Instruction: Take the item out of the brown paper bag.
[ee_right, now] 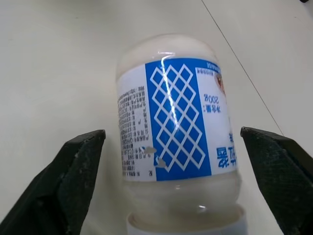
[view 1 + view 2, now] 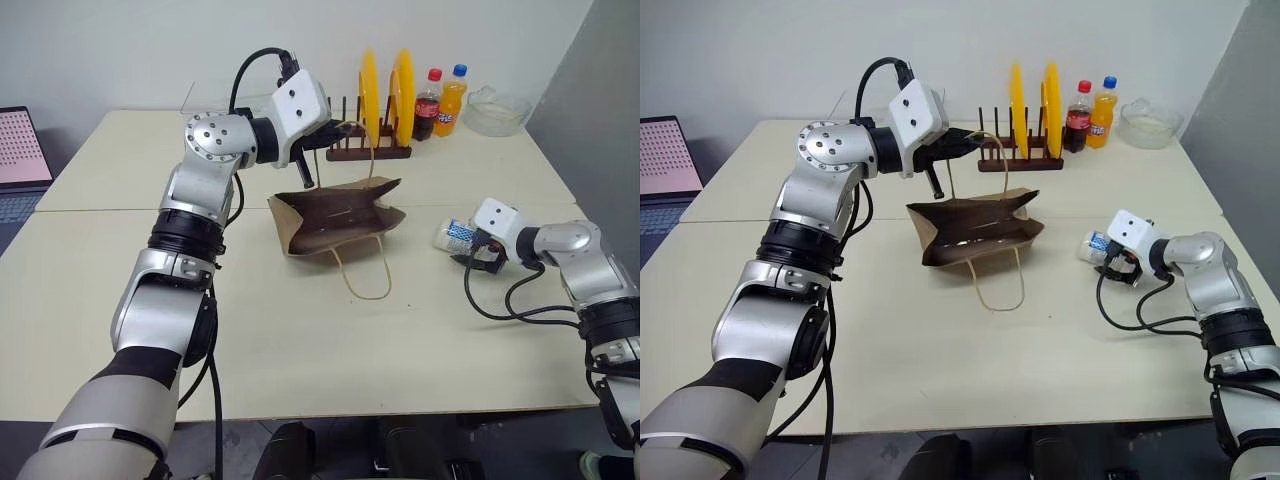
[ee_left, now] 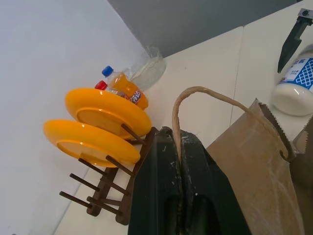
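Pale surface (image 2: pixel 300 330), plate rack (image 2: pixel 368 150) behind. Left gripper (image 3: pixel 180 147) pinches handle of brown paper bag (image 2: pixel 335 218), jaws pressed together. Item (image 1: pixel 176 132) lies outside bag, near right gripper (image 2: pixel 478 258) — jaws spread either side, not touching. Release step judged done — next: withdraw clear.

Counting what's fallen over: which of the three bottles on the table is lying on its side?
The white bottle with the blue label, between the right gripper's open fingers. The cola bottle and orange soda bottle stand upright.
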`<state>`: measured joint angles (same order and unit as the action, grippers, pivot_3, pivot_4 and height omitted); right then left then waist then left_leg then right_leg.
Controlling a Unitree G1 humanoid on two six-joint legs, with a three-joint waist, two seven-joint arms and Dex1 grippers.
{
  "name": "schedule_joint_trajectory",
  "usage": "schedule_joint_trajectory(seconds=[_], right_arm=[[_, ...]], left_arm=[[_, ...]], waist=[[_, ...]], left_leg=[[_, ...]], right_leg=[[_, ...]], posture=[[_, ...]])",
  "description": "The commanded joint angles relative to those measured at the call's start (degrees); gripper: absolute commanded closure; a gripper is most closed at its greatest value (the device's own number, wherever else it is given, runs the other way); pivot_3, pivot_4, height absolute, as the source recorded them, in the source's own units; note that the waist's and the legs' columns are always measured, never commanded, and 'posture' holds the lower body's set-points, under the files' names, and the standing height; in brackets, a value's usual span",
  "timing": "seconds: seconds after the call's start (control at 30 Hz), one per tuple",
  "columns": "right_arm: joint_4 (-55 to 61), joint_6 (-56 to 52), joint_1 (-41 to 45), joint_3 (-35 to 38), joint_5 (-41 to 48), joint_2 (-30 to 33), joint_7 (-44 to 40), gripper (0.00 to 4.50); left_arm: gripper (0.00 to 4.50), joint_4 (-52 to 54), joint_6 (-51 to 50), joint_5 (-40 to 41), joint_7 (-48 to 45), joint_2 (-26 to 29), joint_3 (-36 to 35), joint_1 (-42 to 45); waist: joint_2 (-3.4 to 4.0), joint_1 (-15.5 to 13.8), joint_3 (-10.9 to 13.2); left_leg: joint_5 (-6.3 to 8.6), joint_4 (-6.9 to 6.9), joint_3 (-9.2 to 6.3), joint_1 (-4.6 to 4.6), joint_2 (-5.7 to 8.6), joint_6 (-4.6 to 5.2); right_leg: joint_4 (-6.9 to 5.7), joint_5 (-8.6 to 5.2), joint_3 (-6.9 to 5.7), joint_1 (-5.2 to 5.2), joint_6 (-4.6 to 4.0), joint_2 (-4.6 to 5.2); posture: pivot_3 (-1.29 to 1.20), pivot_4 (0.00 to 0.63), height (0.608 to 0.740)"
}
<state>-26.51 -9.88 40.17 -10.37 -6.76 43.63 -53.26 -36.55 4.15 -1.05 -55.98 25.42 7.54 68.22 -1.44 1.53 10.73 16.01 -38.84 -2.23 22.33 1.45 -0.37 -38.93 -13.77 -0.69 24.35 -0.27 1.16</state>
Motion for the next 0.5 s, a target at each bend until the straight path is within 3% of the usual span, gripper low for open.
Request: schedule_joint_trajectory(seconds=[0.03, 0.17, 0.3, 0.4, 0.5], right_arm=[[2.6, -0.2, 2.3, 2.5, 1.3, 1.1, -0.7, 0.01], [10.2, -4.3, 0.8, 6.3, 5.0, 4.7, -3.4, 0.01], [25.5, -11.1, -6.4, 14.3, 14.4, 10.0, -8.9, 0.01], [37.7, -16.5, -12.4, 20.6, 21.5, 8.7, -7.1, 0.01], [49.6, -18.5, -18.9, 24.0, 25.2, 3.0, -0.6, 0.01]], left_arm=[[4.5, 1.1, 0.9, 0.7, -0.5, 0.1, -0.5, 1.8], [4.5, -0.5, 1.7, 0.3, -0.4, 0.1, -0.5, 2.6], [4.5, -4.2, 3.4, -0.7, 0.7, -0.2, -0.3, 4.5], [4.5, -7.1, 4.7, -1.2, 1.4, -0.6, -0.1, 6.0], [4.5, -10.7, 5.8, -1.8, 2.7, -1.0, -0.3, 7.8]], waist=[[0.0, 0.0, 0.0], [0.02, -0.1, 0.0], [0.01, -0.5, 0.0], [0.0, -0.7, 0.0], [0.0, -0.6, 0.0]], left_leg=[[0.0, 0.0, 0.0, 0.0, 0.0, 0.0], [0.0, 0.0, 0.0, 0.01, 0.0, 0.0], [0.0, -0.01, -0.08, 0.06, -0.01, 0.0], [0.01, -0.02, -0.1, 0.02, -0.02, 0.01], [0.01, -0.03, -0.08, -0.06, -0.03, 0.01]], right_leg=[[0.0, 0.0, 0.0, 0.0, 0.0, 0.0], [0.0, 0.0, 0.0, 0.0, 0.0, 0.0], [0.04, 0.0, -0.11, -0.01, 0.0, 0.0], [0.05, -0.01, -0.14, -0.08, 0.01, 0.0], [0.04, -0.08, -0.1, -0.13, 0.15, -0.01]], posture=[[0.0, 0.15, 0.74], [0.0, 0.15, 0.74], [0.0, 0.15, 0.74], [0.0, 0.15, 0.74], [0.0, 0.15, 0.74]])
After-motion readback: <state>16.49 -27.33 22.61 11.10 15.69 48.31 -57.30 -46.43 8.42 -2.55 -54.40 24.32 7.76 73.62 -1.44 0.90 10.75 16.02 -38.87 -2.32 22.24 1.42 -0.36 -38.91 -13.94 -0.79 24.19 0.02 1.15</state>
